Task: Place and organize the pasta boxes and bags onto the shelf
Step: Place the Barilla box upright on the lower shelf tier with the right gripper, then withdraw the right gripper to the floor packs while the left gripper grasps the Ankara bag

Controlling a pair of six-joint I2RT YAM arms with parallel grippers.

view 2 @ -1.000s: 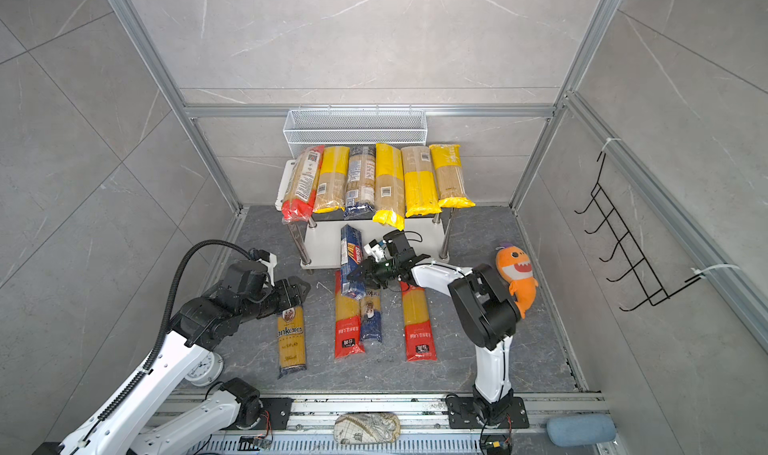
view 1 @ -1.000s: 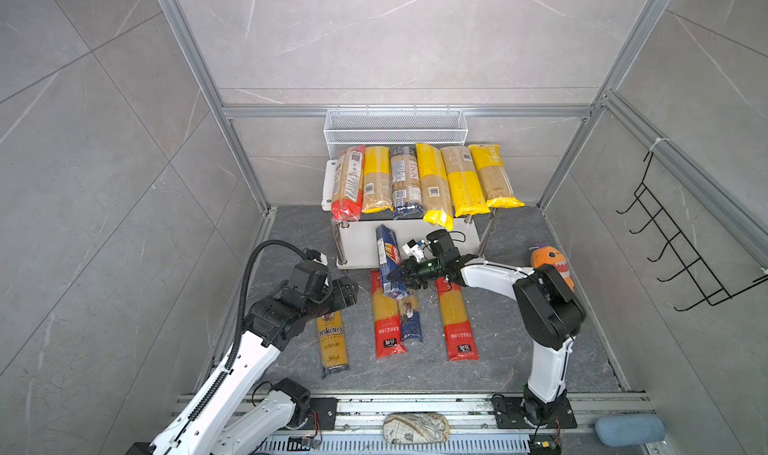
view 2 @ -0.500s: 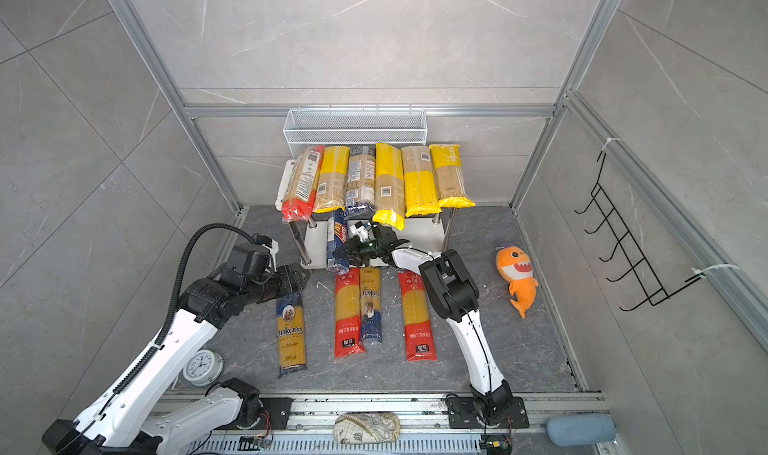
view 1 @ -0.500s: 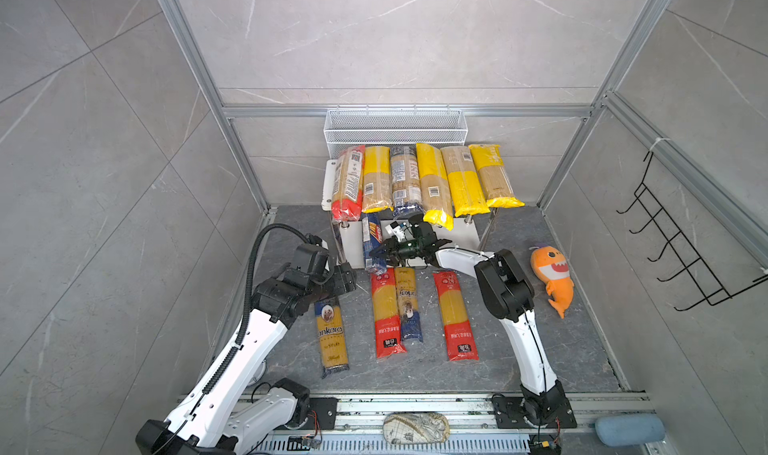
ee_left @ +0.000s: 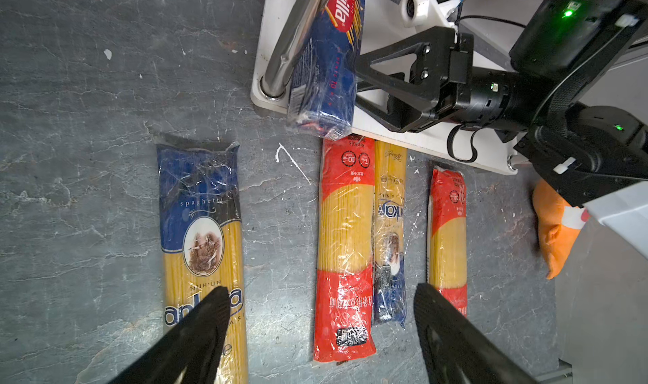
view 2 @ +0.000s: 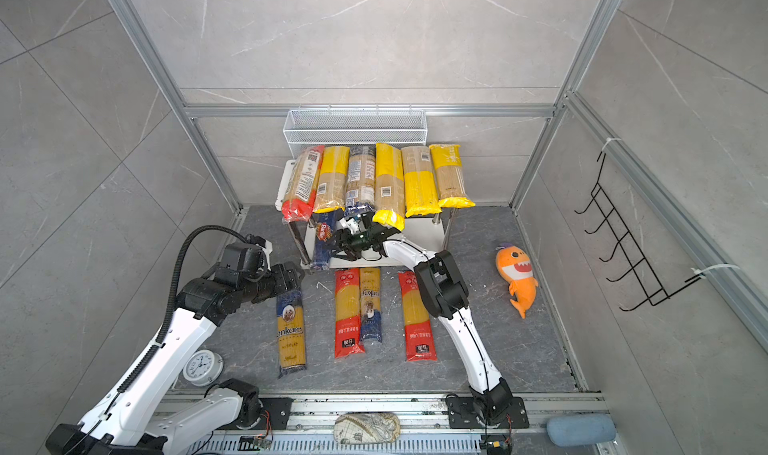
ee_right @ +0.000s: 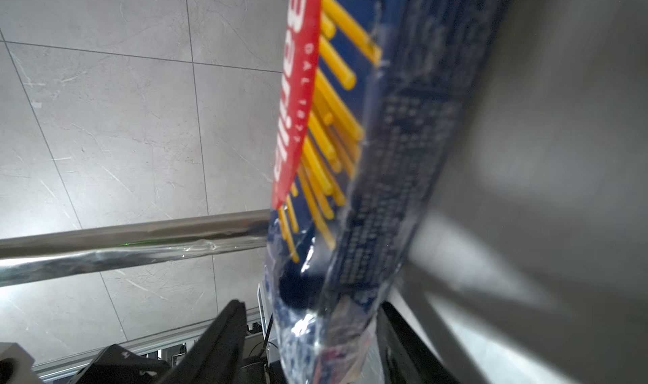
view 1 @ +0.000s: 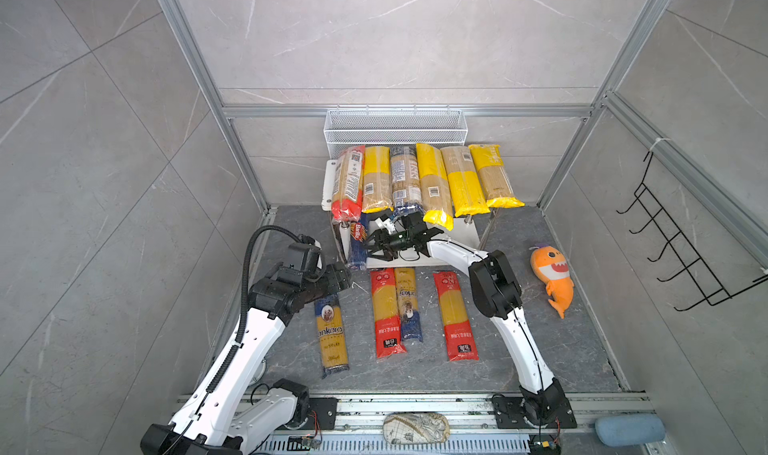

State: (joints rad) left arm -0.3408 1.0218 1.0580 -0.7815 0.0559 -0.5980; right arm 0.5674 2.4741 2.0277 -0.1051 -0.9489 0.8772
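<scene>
Jaws of right gripper (view 1: 370,248) just sprang apart, freeing Barilla pack (ee_left: 326,66) tilted against chrome leg (ee_left: 294,38) on shelf (view 1: 463,237) lower board; left gripper (ee_left: 321,294) jaws spread above Ankara pack (ee_left: 201,245), four packs still on worktop (ee_left: 87,119).

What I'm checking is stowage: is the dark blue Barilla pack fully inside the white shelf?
Partly in: the dark blue Barilla pack leans against a chrome leg, near end overhanging the white lower board.

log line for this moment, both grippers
left gripper: open above floor packs | right gripper: open around barilla pack | barilla pack: on shelf lower board
</scene>
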